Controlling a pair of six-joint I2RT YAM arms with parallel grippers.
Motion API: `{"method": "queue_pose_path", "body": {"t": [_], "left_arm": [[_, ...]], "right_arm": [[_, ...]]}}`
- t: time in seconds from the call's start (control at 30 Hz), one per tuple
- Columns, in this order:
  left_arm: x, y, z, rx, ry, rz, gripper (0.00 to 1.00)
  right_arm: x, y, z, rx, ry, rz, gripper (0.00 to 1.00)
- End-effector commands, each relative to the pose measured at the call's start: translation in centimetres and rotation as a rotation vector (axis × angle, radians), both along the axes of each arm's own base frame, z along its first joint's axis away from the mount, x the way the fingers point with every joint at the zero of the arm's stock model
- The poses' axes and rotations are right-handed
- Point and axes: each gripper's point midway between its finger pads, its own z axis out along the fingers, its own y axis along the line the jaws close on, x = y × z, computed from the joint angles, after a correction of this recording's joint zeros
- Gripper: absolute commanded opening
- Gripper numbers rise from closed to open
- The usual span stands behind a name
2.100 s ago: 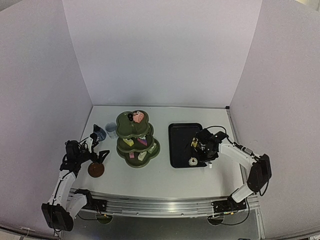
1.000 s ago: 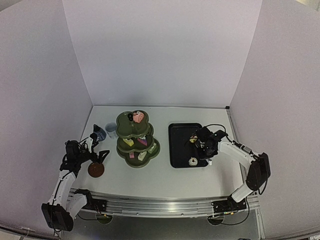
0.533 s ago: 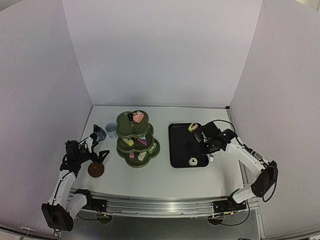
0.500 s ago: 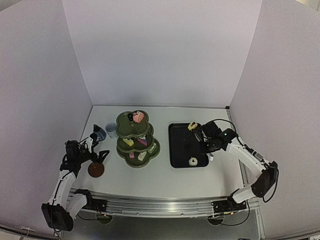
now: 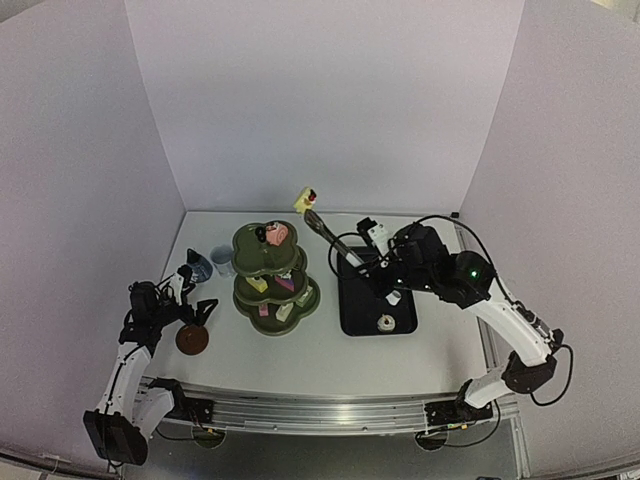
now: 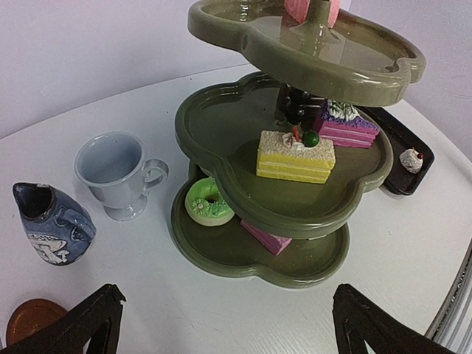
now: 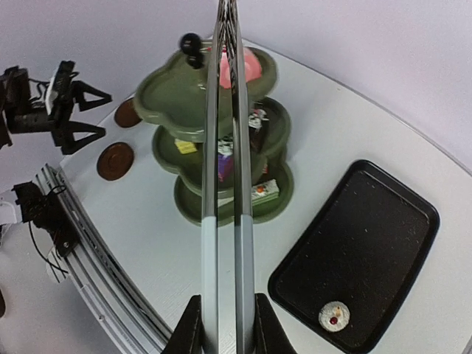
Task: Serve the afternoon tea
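Note:
The dark green three-tier stand (image 5: 268, 272) holds several pastries: a pink one on top, and a yellow cake (image 6: 295, 156), a green doughnut (image 6: 209, 200) and pink slices on the lower tiers (image 6: 243, 269). My right gripper (image 5: 386, 277) is shut on the metal tongs (image 7: 225, 184). The tongs pinch a small yellow pastry (image 5: 305, 198), held high just right of the top tier (image 7: 162, 103). That pastry is out of the right wrist view. One white pastry (image 5: 385, 322) lies on the tray. The white cup (image 6: 118, 173) and blue jug (image 6: 48, 221) stand left of the stand. My left gripper (image 6: 228, 335) is open and empty.
The black tray (image 5: 368, 290) lies right of the stand, under my right arm; it also shows in the right wrist view (image 7: 369, 243). A brown coaster (image 5: 191, 340) lies by my left gripper (image 5: 190, 312). White walls close in the table on three sides.
My right arm has risen from the tray and swung left, carrying the tongs and the yellow pastry up beside the stand's top tier. My left arm has not moved.

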Motion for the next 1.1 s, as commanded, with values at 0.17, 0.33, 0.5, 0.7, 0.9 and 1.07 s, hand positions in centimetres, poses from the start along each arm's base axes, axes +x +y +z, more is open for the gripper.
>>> {"method": "queue_pose_path", "body": {"t": [0.17, 0.33, 0.5, 0.7, 0.9, 1.07], "left_arm": [[-0.4, 0.1, 2.0, 0.01, -0.05, 0.009, 1.0], [-0.5, 0.1, 1.9, 0.013, -0.05, 0.006, 1.0], [-0.5, 0.0, 1.7, 0.01, -0.043, 0.002, 1.0], [-0.4, 0.0, 1.7, 0.01, -0.047, 0.004, 1.0], [-0.5, 0.0, 1.6, 0.012, -0.046, 0.001, 1.0], [-0.4, 0.0, 1.5, 0.011, -0.045, 0.0, 0.99]], "right_arm": [[-4.5, 10.0, -0.9, -0.05, -0.027, 0.334, 0.0], [-4.1, 11.5, -3.1, -0.13, 0.01, 0.338, 0.0], [-3.2, 12.4, -3.4, -0.152, 0.011, 0.317, 0.0], [-2.6, 12.5, -5.3, -0.217, 0.04, 0.292, 0.0], [-1.9, 12.2, -5.9, -0.259, 0.033, 0.264, 0.0], [-1.2, 12.0, -6.2, -0.278, 0.029, 0.233, 0.0]]}}
